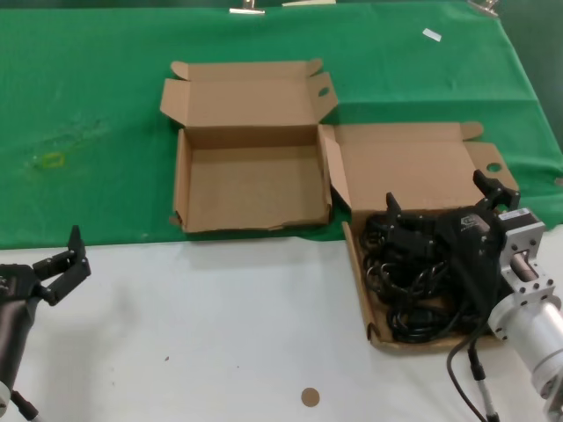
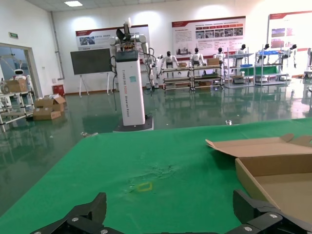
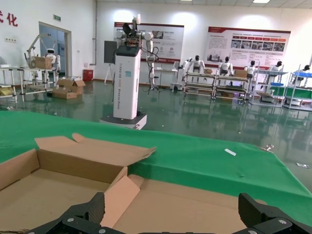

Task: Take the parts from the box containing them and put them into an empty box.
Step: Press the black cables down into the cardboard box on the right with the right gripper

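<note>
A bright exhibition hall with display boards and parked robots is seen beyond a bench (image 1: 220,334) that is white along its near edge and covered with green cloth (image 1: 97,114) farther back. Two open cardboard boxes are set side by side, their adjoining walls touching or nearly so: the empty box (image 1: 251,189) to the left and farther back, and the box of cords (image 1: 374,299) to the right, straddling the line where the cloth ends. The black power cords (image 1: 413,294) are piled in a tangle in its near tray. The right gripper (image 1: 444,207) is held over that pile with its jaws spread wide and nothing between them, so the pick-up step appears to be in hand, with no cord yet moved. The next move is judged to call for a descent onto one bundle and a firm close, the looped cables being likely to drag neighbours along. A lift clear of the shared box walls would then be needed before the short crossing. The left gripper (image 1: 66,264) is parked at the near left over the white strip, jaws open, well apart from both boxes. Open room is left in front of the empty box.
</note>
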Tool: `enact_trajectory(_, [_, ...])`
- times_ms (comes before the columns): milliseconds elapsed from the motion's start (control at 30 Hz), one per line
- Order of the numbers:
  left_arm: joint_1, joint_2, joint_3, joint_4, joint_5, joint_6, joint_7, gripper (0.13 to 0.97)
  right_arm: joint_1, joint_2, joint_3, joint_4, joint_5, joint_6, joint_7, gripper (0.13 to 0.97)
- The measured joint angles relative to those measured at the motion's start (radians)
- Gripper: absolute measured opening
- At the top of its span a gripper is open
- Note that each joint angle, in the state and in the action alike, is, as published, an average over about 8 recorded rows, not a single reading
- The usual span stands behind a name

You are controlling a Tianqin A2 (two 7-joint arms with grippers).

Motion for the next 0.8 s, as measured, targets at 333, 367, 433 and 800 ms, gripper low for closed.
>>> enact_trajectory(333, [0.000,0.000,0.000,0.000,0.000,0.000,0.000,0.825,0.000,0.000,0.000,0.000,0.000,0.000,0.000,0.966])
enact_trajectory(367, [0.000,0.000,0.000,0.000,0.000,0.000,0.000,0.811,0.000,0.000,0.000,0.000,0.000,0.000,0.000,0.966])
enact_trajectory(433, [0.000,0.000,0.000,0.000,0.000,0.000,0.000,0.788,0.000,0.000,0.000,0.000,0.000,0.000,0.000,0.966])
enact_trajectory(800, [0.000,0.000,0.000,0.000,0.000,0.000,0.000,0.626,-0.016,0.019,-0.027,0.018,0.003,0.009,0.006,0.966])
